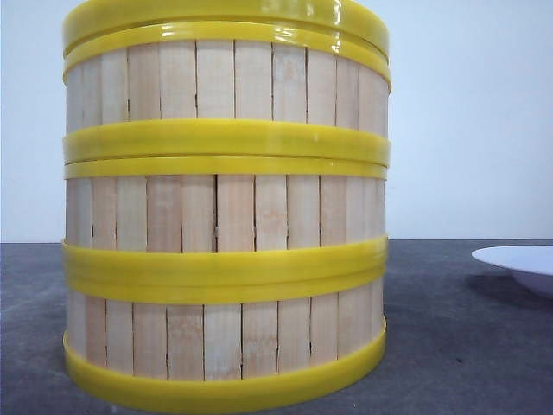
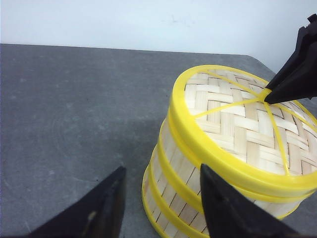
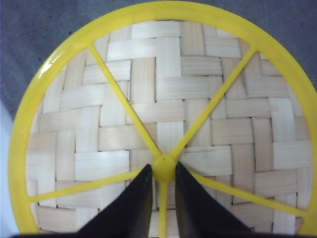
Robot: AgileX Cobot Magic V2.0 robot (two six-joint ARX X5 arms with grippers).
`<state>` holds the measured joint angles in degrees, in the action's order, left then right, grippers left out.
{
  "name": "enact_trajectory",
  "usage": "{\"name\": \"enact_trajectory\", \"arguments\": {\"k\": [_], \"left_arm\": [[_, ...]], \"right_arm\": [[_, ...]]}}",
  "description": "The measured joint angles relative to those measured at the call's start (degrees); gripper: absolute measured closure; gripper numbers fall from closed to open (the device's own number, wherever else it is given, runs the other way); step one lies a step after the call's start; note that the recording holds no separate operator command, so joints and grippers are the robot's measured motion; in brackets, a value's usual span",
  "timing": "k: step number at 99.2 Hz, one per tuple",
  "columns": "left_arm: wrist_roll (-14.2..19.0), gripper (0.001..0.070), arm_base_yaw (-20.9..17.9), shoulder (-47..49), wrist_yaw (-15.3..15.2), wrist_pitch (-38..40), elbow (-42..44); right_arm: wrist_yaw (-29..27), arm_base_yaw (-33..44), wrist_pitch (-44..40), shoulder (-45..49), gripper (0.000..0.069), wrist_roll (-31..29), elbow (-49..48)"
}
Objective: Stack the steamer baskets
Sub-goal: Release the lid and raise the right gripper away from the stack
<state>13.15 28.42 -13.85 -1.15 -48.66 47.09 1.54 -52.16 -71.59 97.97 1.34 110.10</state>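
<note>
A plain white wall stood behind a dark grey table [image 1: 467,346], and near its front edge the three steamer baskets [image 1: 225,216] rose in one column, capped by a woven lid [image 3: 163,114]; a white plate [image 1: 523,264] lay at the right edge. The likely trouble was at the top: if the right gripper [image 3: 162,171] drew away crookedly, the small yellow knob [image 3: 163,167] it pinched could drag the lid askew or tip the tall stack. Its fingers were nearly closed, clamped on that knob. The left gripper [image 2: 161,208] hung spread wide beside the column, grasping nothing, one finger just beside the lid's rim.
</note>
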Motion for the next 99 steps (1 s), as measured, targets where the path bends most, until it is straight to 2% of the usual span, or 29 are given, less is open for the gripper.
{"name": "enact_trajectory", "arguments": {"k": [32, 38, 50, 58, 76, 99], "left_arm": [[0.0, 0.0434, 0.0, 0.0, 0.0, -0.04, 0.0], [0.0, 0.0434, 0.0, 0.0, 0.0, -0.07, 0.0], [0.0, 0.0434, 0.0, 0.0, 0.0, -0.07, 0.0], [0.0, 0.0434, 0.0, 0.0, 0.0, -0.07, 0.0], [0.0, 0.0434, 0.0, 0.0, 0.0, -0.13, 0.0], [0.0, 0.0434, 0.0, 0.0, 0.0, -0.37, 0.0]], "right_arm": [[0.35, 0.04, 0.07, 0.0, 0.0627, -0.07, 0.0], [0.33, 0.04, 0.26, 0.0, 0.0585, -0.11, 0.0], [0.11, 0.04, 0.72, 0.0, 0.0457, -0.17, 0.0], [0.04, 0.04, 1.16, 0.0, 0.0419, -0.22, 0.0], [-0.46, 0.04, 2.12, 0.0, 0.0403, -0.24, 0.57], [-7.87, 0.04, 2.19, -3.39, 0.0402, -0.24, 4.28]]}}
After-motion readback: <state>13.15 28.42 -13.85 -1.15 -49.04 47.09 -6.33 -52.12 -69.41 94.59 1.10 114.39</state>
